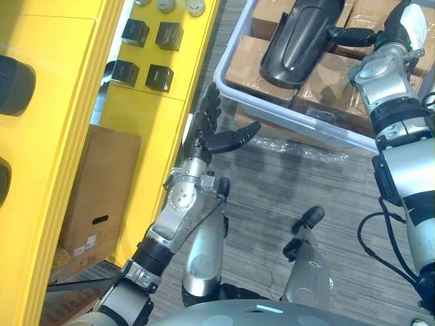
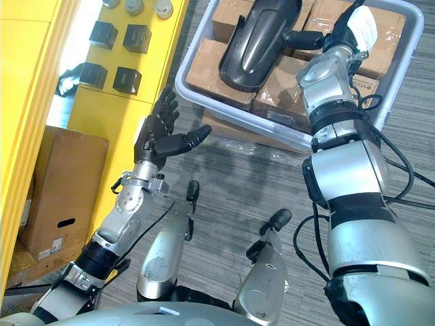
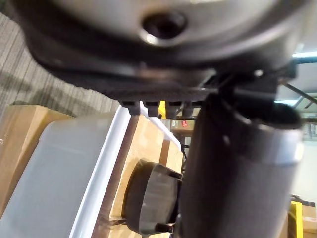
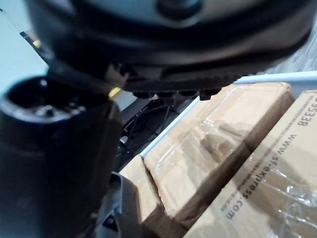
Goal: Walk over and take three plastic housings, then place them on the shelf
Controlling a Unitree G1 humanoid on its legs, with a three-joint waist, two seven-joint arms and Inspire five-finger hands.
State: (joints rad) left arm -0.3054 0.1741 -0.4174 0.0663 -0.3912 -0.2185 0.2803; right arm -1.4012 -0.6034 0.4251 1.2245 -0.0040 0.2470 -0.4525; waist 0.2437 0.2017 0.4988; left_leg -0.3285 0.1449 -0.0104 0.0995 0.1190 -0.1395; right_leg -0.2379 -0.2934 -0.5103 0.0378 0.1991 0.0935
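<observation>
A black plastic housing stands tilted over the cardboard boxes in the grey bin. My right hand reaches in from the right, its fingers open at the housing's edge. The right wrist view shows the housing just beneath the thumb. My left hand hovers open, palm facing the bin, between the yellow shelf and the bin's near corner, holding nothing. Past the left thumb, the left wrist view shows the housing above the bin wall.
Several black cubes and silver caps sit on the yellow shelf. A brown cardboard box stands on a lower level of the rack. Wrapped cardboard boxes fill the bin. Grey carpet lies between shelf and bin.
</observation>
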